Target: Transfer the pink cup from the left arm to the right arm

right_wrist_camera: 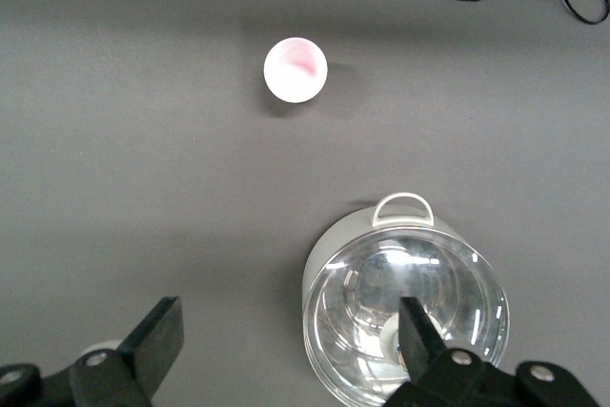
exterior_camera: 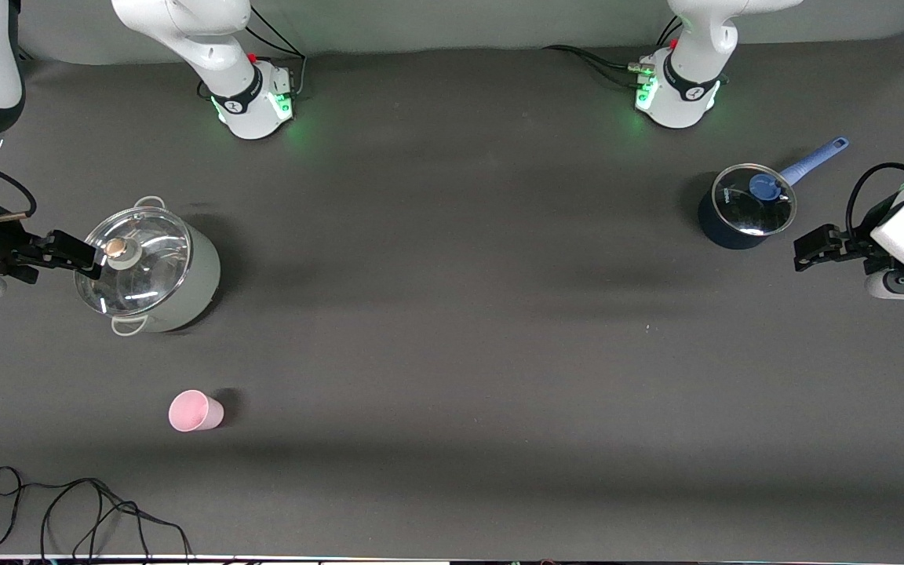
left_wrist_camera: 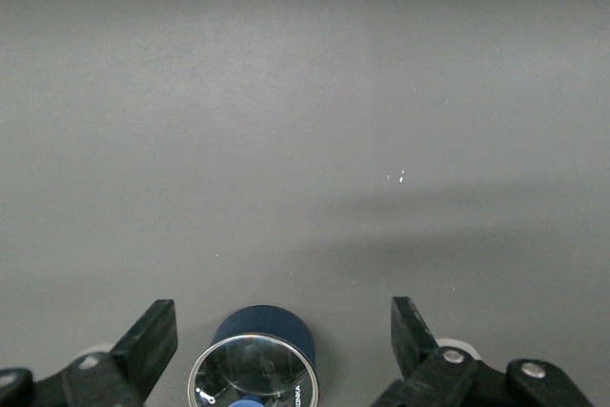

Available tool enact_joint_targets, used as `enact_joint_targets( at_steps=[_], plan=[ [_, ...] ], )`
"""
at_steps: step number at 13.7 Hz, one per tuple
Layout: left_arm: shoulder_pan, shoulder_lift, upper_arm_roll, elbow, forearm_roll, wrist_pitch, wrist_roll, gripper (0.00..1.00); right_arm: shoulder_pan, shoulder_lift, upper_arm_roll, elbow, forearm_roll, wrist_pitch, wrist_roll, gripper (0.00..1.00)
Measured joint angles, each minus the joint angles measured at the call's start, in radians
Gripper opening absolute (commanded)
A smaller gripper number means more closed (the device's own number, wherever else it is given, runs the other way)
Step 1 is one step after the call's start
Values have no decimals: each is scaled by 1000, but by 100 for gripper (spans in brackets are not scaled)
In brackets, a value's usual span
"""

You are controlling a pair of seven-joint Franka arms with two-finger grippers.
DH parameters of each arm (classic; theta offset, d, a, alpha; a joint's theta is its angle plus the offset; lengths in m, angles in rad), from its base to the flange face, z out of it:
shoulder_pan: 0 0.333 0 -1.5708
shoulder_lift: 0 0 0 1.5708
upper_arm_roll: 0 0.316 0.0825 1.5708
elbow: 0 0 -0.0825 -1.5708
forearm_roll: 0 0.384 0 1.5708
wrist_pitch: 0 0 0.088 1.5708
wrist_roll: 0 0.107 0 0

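The pink cup (exterior_camera: pixel 195 411) stood upright on the desk (exterior_camera: pixel 452 353), nearer the camera than the lidded grey pot (exterior_camera: pixel 150 267), so its rim could be gripped. The left tool (exterior_camera: pixel 813 253) was held apart beside the blue saucepan (exterior_camera: pixel 742 208), the right tool (exterior_camera: pixel 67 253) apart over the grey pot; neither was loaded.

Dark grey table (exterior_camera: pixel 452 329), soft overhead light

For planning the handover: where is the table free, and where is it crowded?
Free: the wide middle between the grey pot and the blue saucepan. Crowded: the right arm's end of the table, with that pot, the pink cup and a cable.
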Motion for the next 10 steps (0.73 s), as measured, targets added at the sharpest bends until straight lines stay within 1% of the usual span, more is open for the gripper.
enact_joint_targets(
  at_steps=[5, 10],
  plan=[
    [0, 0, 0, 0, 0, 0, 0, 100, 0, -3, 1, 2, 0, -4, 0, 100],
    [1, 0, 0, -1, 0, 0, 0, 100, 0, -20, 1, 15, 12, -132, 10, 100]
  ],
)
